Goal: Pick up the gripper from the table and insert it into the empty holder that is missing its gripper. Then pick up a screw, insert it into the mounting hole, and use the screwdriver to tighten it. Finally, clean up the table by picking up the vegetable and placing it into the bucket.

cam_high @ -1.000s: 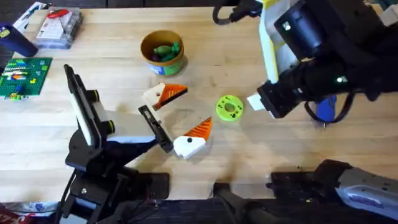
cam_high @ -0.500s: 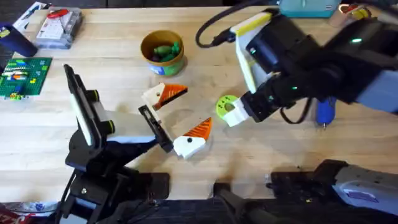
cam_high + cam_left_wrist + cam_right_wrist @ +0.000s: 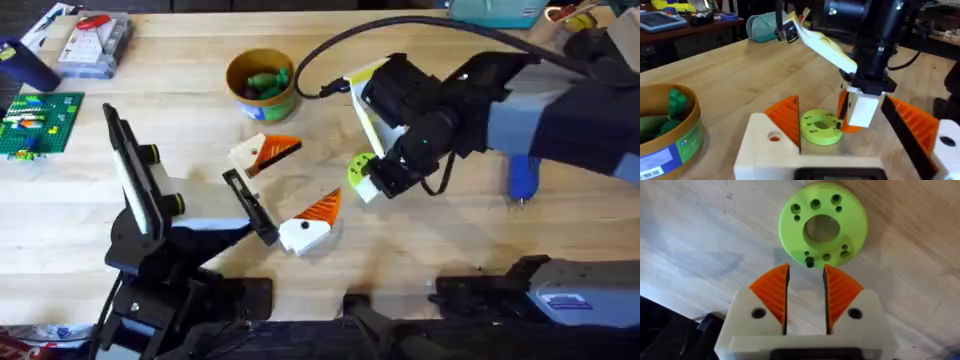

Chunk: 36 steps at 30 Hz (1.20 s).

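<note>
Hovering just beside the green disc, the right tool (image 3: 805,296) is slightly parted, empty; no writing is legible.

arms: two are seen
green disc (image 3: 358,168): one
yellow tub (image 3: 261,84): one
blue screwdriver (image 3: 523,178): one
lego baseplate (image 3: 38,124): one

Screw holder: lime-green disc with a large central hole and several small holes, lying flat on the bench. Bucket (image 3: 261,84): round yellow tub, upright, holding green pieces, well apart from the disc. Screwdriver (image 3: 524,175): bright blue, partly hidden, metal tip just showing.
</note>
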{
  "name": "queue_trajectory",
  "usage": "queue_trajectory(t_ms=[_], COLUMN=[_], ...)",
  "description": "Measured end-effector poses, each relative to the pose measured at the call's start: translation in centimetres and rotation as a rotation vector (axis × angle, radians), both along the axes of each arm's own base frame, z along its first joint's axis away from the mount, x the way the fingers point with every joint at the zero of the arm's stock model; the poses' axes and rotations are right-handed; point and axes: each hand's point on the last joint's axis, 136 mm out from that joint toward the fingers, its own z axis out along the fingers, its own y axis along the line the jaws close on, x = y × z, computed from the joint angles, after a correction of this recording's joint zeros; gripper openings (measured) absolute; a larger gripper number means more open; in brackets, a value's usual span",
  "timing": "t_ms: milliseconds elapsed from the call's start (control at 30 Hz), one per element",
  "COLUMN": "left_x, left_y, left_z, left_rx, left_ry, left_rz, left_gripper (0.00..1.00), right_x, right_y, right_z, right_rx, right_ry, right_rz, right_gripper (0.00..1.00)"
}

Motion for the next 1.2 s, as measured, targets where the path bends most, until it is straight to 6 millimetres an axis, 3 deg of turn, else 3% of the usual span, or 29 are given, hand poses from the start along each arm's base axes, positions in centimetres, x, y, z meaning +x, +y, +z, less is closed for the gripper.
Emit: queue_trajectory(t_ms=[367, 1000, 1200], left_x=[0.0, 0.0, 0.0], left_y=[0.0, 0.0, 0.0], left_z=[0.0, 0.0, 0.0], left_rx=[0.0, 0.0, 0.0], left_ry=[0.0, 0.0, 0.0], left_rz=[0.0, 0.0, 0.0], left_gripper=[0.992, 0.992, 0.992], right_x=[0.82, 0.43, 0.65], right_y=[0.85, 0.59, 0.4], right_z=[-0.45, -0.89, -1.01], right_rx=[0.025, 0.007, -0.009], right_ry=[-0.018, 0.008, 0.005], right_rz=[0.001, 0.001, -0.002], right_gripper=[0.282, 0.244, 0.111])
